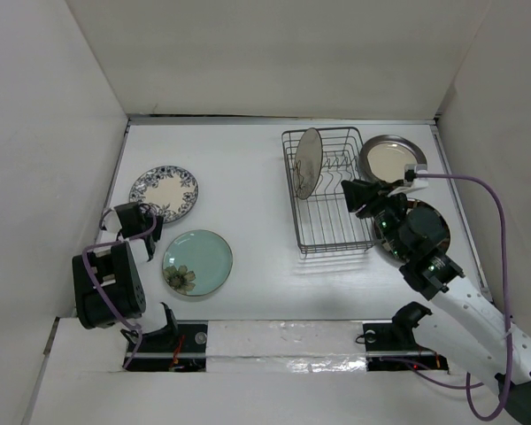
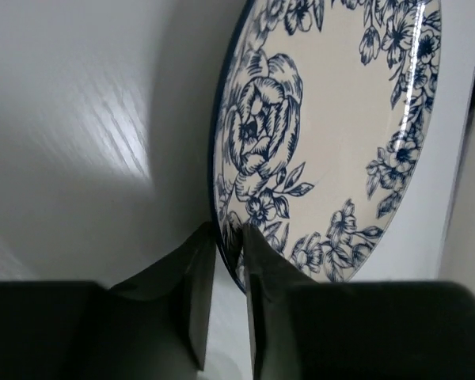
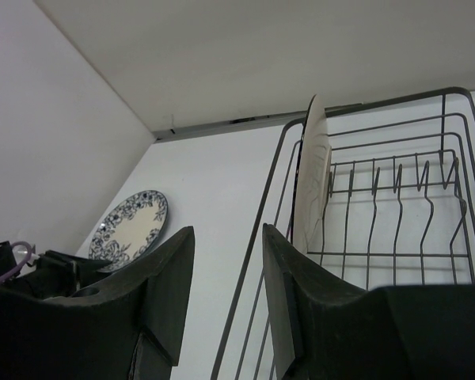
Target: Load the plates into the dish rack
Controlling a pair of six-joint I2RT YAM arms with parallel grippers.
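White walls close round a white table; the dish rack sits toward 2 o'clock, its long axis running 12 to 6; one cream plate stands on edge at the rack's far left, propped by the wires so it stays upright, its disc lying roughly 12 to 6 and its faces turned toward 9 and 3; two beige plates lie flat at the rack's 3 o'clock side, one farther, one nearer and partly under the right arm; the patterned plate lies face up at 9 o'clock, the green plate just nearer at 7; the left gripper meets the patterned plate at its 7 o'clock edge, fingers narrowed to a slit with the rim caught between, probably because a flat plate offers only its lip; the right gripper hovers beside the rack, fingers parted and holding nothing, likely ready to receive.
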